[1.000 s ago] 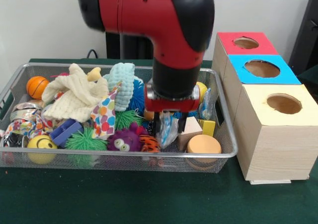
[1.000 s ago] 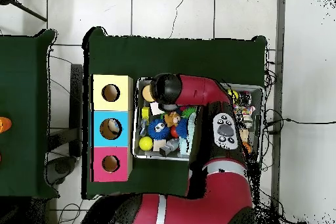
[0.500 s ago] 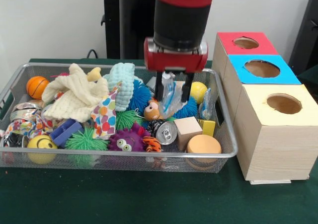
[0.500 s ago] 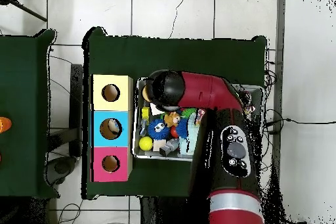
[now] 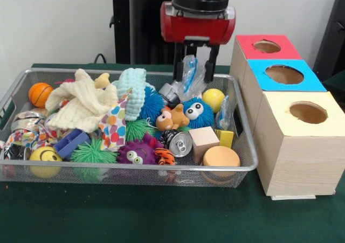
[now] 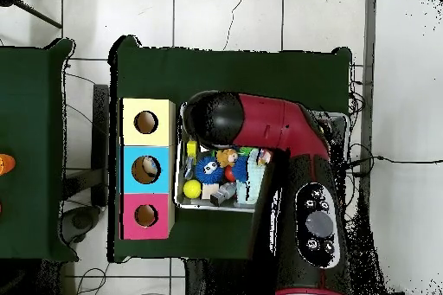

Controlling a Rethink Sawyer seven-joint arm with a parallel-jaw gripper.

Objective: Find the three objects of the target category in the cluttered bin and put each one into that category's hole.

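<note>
My gripper (image 5: 194, 71) hangs above the back right part of the wire bin (image 5: 135, 168), shut on a crumpled clear plastic wrapper with blue print (image 5: 190, 87). The wrapper dangles clear of the toys below. To the right stands the wooden box with three holes: red (image 5: 267, 46), blue (image 5: 284, 74) and pale yellow (image 5: 308, 112). In the overhead view the red arm (image 6: 260, 127) covers the gripper and much of the bin (image 6: 180, 157); the box's holes (image 6: 145, 169) lie to the left of it.
The bin holds a blue furry ball with eyes (image 5: 195, 112), a drink can (image 5: 180, 144), a wooden block (image 5: 204, 140), a yellow ball (image 5: 214, 99), a cream cloth (image 5: 81, 105), spiky green toys (image 5: 91, 152) and another clear wrapper (image 5: 226, 113).
The gripper has risen out of the bin with the plastic wrapper in it, from among the toys to above the rim, and shifted slightly towards the box.
</note>
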